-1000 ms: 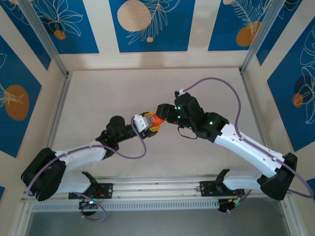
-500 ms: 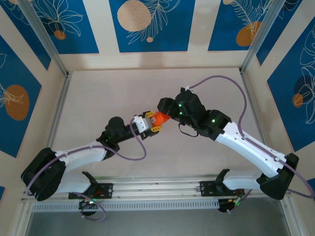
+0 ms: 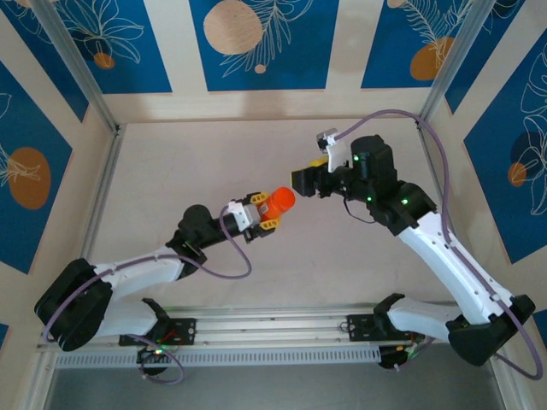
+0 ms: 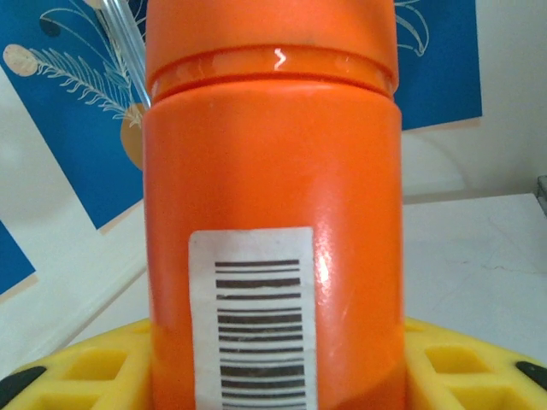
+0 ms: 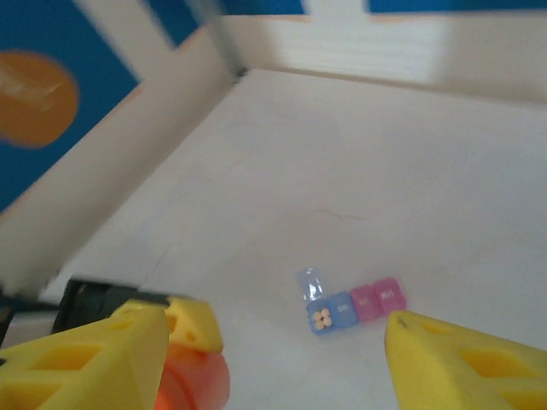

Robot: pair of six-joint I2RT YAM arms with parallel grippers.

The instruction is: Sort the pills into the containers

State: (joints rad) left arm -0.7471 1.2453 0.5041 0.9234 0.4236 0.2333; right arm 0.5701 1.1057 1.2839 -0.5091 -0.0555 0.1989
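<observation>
My left gripper (image 3: 263, 212) is shut on an orange cylindrical bottle (image 3: 279, 202), held above the table's middle. In the left wrist view the bottle (image 4: 272, 213) stands upright with its barcode label facing the camera, and yellow fingers (image 4: 466, 367) press on both sides. My right gripper (image 3: 304, 181) hangs open a little up and right of the bottle, apart from it. In the right wrist view the gripper (image 5: 273, 363) has nothing between its fingers. Beyond it the containers (image 5: 355, 303) lie on the table. The blue end box has its lid up, with several pale pills (image 5: 321, 319) inside.
Wooden walls with blue panels close in the table on three sides. An aluminium post (image 3: 444, 64) stands at the back right corner. The arm bases and a rail (image 3: 273, 329) run along the near edge. A purple cable (image 3: 402, 128) loops over the right arm.
My right gripper has come off the top of the orange bottle, opened, and drawn back up and to the right. The left gripper still holds the bottle, now slightly higher.
</observation>
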